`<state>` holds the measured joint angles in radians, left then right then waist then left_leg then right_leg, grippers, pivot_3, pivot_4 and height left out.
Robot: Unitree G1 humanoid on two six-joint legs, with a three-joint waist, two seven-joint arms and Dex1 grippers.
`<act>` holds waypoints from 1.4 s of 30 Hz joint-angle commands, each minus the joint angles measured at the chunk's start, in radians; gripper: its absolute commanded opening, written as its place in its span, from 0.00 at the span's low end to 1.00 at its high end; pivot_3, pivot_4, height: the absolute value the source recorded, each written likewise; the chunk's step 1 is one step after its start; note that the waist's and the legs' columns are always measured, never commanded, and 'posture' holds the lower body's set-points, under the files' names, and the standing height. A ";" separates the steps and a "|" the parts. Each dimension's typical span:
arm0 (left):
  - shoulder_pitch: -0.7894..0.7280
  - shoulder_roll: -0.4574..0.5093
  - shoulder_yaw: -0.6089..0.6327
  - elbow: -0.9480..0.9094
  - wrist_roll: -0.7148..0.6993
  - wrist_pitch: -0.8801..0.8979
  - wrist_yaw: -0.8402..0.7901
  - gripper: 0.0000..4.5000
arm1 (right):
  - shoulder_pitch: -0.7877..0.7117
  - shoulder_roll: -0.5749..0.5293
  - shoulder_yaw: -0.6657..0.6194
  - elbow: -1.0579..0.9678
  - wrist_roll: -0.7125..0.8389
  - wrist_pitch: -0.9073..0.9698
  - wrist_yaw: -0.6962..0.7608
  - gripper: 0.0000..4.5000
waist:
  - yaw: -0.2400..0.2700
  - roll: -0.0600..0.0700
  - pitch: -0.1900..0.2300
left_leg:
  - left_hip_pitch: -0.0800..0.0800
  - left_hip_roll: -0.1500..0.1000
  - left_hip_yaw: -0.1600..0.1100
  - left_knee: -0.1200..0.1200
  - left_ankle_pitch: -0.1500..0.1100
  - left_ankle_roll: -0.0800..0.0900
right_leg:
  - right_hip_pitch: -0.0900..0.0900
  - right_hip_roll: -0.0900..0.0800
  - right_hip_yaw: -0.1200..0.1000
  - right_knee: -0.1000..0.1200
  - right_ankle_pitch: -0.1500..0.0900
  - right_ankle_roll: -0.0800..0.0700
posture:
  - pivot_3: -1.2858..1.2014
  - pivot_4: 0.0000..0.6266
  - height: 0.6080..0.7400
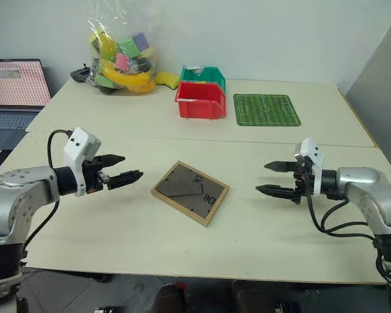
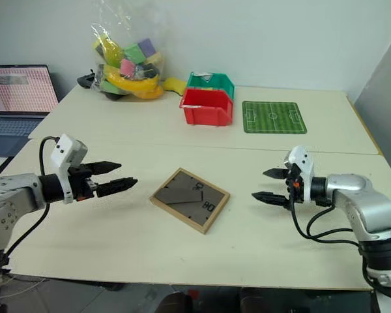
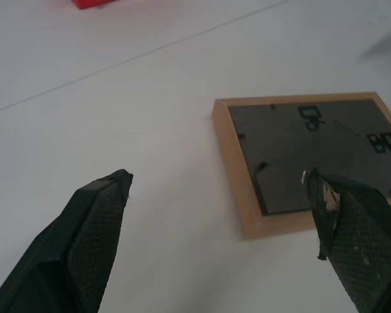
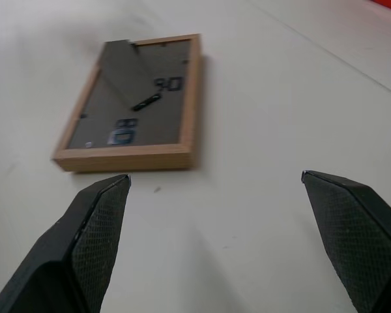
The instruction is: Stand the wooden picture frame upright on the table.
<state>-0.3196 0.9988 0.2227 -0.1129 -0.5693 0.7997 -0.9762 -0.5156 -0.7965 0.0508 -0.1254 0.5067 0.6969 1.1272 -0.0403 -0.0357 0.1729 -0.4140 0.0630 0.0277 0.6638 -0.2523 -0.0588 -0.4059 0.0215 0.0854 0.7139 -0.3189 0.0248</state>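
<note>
Frame (image 1: 190,193) flat on its face, that's what we have in front of us: the wooden picture frame lies in the middle of the near half of the desk (image 1: 143,235), dark back board up, turned at an angle so one corner points toward us. The fold-out stand lies folded flat against the board.

We have the left gripper (image 1: 120,168) hovering to the left of it and the right gripper (image 1: 274,178) to the right, each well apart from the wood and pointing inward at it. Both sets of fingers are spread wide, and neither has hold of anything.

We judge this a light, stiff little thing, thin wood rim with a hard board behind. The front is hidden against the desk, so any glazing there deserves gentle handling. On this smooth top it will likely skate if we push it from one side only.

Best hold, we reckon, is across the light-wood rim on two opposite edges, where the fingers can bite on square wood. The low rim leaves little to grip while it lies flat, so tipping one edge up first looks wise. The stand must swing out before the frame can rest on its own.
</note>
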 commanded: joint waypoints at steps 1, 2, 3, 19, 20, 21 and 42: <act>-0.011 0.017 -0.016 -0.007 0.036 -0.059 -0.022 1.00 | -0.052 -0.015 0.028 0.043 -0.030 -0.052 0.056 0.99 | 0.000 0.000 0.000 | 0.000 0.000 0.000 0.000 0.000 0.000 | 0.000 0.000 0.000 0.000 0.000 0.000 | 0.52 0.24 1.00; -0.013 0.011 -0.018 -0.004 0.041 -0.062 -0.016 1.00 | -0.061 -0.008 0.035 0.062 -0.042 -0.062 0.055 0.99 | 0.001 0.000 0.000 | 0.000 0.000 0.000 0.000 0.000 0.000 | 0.000 0.000 0.000 0.000 0.000 0.000 | 0.52 0.24 1.00; -0.015 0.006 -0.016 -0.004 0.042 -0.059 -0.009 1.00 | -0.072 0.001 0.040 0.075 -0.048 -0.066 0.052 0.99 | 0.001 0.000 0.000 | -0.001 0.000 0.000 0.000 0.000 0.000 | 0.000 0.000 0.000 -0.001 0.000 0.000 | 0.52 0.24 1.00; 0.325 -0.256 0.190 -0.389 0.007 0.058 0.359 0.58 | -0.352 0.370 0.178 0.660 -0.323 -0.457 -0.069 0.56 | -0.016 -0.001 0.000 | -0.002 0.001 0.001 0.000 0.000 0.000 | -0.003 -0.005 0.001 0.000 0.000 0.000 | 0.52 0.24 1.00; 0.346 -0.293 0.173 -0.409 0.009 0.057 0.390 0.54 | -0.355 0.390 0.180 0.692 -0.337 -0.479 -0.083 0.52 | -0.014 -0.001 0.000 | -0.002 0.001 0.001 0.000 0.000 0.000 | -0.002 -0.005 0.001 0.000 0.000 0.000 | 0.52 0.24 1.00; 0.360 -0.321 0.162 -0.423 0.010 0.057 0.413 0.49 | -0.358 0.405 0.180 0.719 -0.349 -0.497 -0.092 0.47 | -0.012 -0.001 0.000 | -0.002 0.001 0.001 0.000 0.000 0.000 | -0.002 -0.006 0.002 0.001 0.000 0.000 | 0.52 0.24 1.00; 0.090 -0.524 -0.282 -0.167 0.220 -0.069 0.476 0.01 | -0.029 0.404 0.223 0.154 -0.350 -0.236 -0.090 0.00 | 0.008 -0.002 -0.001 | -0.001 -0.001 0.000 0.001 0.000 0.000 | 0.000 -0.005 0.000 0.001 0.000 0.000 | 0.52 0.24 1.00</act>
<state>-0.1972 0.4865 -0.0019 -0.2712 -0.3475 0.7654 -0.4493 -0.5542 -0.3917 0.2771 0.1494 0.1225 0.4152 1.0440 -0.0328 -0.0373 0.1720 -0.4147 0.0623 0.0274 0.6643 -0.2525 -0.0588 -0.4058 0.0163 0.0853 0.7150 -0.3186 0.0245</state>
